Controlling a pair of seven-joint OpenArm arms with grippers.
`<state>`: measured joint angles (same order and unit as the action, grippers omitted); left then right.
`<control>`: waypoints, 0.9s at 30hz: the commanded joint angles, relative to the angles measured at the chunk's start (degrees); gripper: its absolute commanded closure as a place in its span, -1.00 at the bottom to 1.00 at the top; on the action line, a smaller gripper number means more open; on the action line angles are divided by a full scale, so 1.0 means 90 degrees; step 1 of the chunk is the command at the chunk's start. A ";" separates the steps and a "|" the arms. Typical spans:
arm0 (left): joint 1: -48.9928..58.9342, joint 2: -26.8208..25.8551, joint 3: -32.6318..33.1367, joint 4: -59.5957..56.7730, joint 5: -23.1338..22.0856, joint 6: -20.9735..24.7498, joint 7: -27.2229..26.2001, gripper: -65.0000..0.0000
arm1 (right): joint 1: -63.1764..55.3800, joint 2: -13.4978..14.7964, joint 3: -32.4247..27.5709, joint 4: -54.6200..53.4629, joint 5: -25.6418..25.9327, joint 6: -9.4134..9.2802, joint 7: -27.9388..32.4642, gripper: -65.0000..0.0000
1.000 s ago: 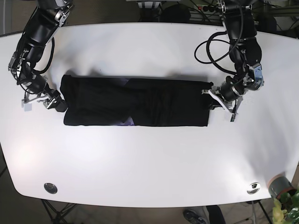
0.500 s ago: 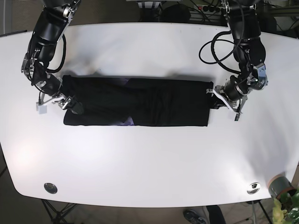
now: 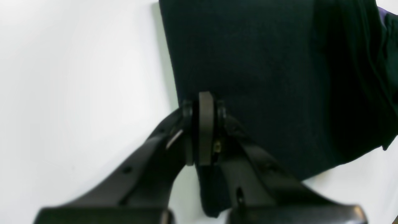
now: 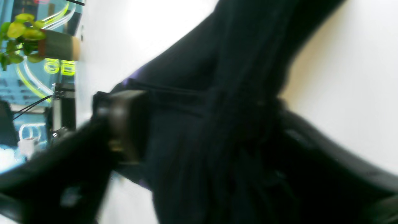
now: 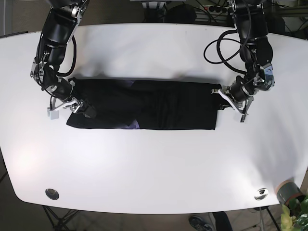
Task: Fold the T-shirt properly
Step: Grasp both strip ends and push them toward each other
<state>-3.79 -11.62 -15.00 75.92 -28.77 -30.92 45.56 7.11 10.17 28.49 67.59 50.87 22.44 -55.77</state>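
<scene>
A black T-shirt lies folded into a long strip across the white table. My right gripper, on the left side of the base view, is over the shirt's left end. In the right wrist view it is closing on bunched black cloth; that frame is blurred. My left gripper is at the shirt's right edge. In the left wrist view its fingers are pressed together on the edge of the cloth.
A potted plant stands at the table's near right corner and also shows in the right wrist view. Two metal discs sit in the table near its front edge. Cables hang from the arm on the right.
My right gripper has moved rightward, from beside the shirt's left end onto it. My left gripper has stayed at the right edge, shifting only slightly.
</scene>
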 commanded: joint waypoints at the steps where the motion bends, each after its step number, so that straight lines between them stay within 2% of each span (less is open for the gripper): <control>1: -0.0101 -0.0052 -0.0018 0.0097 -0.0109 -0.0047 -0.0095 1.00 | 0.0084 0.0076 0.0004 0.0075 -0.0002 -0.0007 -0.0070 0.00; 5: -0.0101 -0.0033 -0.0018 0.0097 -0.0109 -0.0047 -0.0095 1.00 | 0.0113 0.0086 0.0004 0.0084 -0.0187 -0.0007 -0.0070 0.75; 7: -0.0101 -0.0033 -0.0008 0.0097 -0.0109 -0.0047 -0.0095 1.00 | 0.0123 0.0086 0.0014 0.0094 -0.0373 -0.0007 -0.0070 0.95; 9: -0.0101 -0.0033 0.0099 0.0097 -0.0109 -0.0037 -0.0095 1.00 | 0.0142 0.0095 0.0053 0.0231 -0.0578 -0.0007 -0.0070 0.89; 15: -0.0111 0.0016 0.0529 0.0087 -0.0109 -0.0008 -0.0105 1.00 | 0.0054 0.0086 0.0063 0.1296 -0.1008 -0.0007 -0.0119 0.94; 20: -0.0150 0.0387 0.0607 0.0087 -0.0109 0.0002 -0.0105 1.00 | -0.0082 0.0095 0.0033 0.2155 -0.1164 -0.0017 -0.0158 0.94; 24: -0.0160 0.0671 0.0627 0.0077 -0.0090 0.0002 -0.0105 1.00 | -0.0160 0.0095 0.0024 0.2722 -0.1174 -0.0017 -0.0539 0.94; 27: -0.0160 0.0924 0.0900 0.0019 0.0213 0.0002 -0.0105 1.00 | -0.0180 0.0095 -0.0015 0.3103 -0.1115 -0.0193 -0.0695 0.94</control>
<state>-4.21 -4.29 -8.32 75.77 -27.81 -30.48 45.04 4.19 10.31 28.45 92.49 38.92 20.97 -62.87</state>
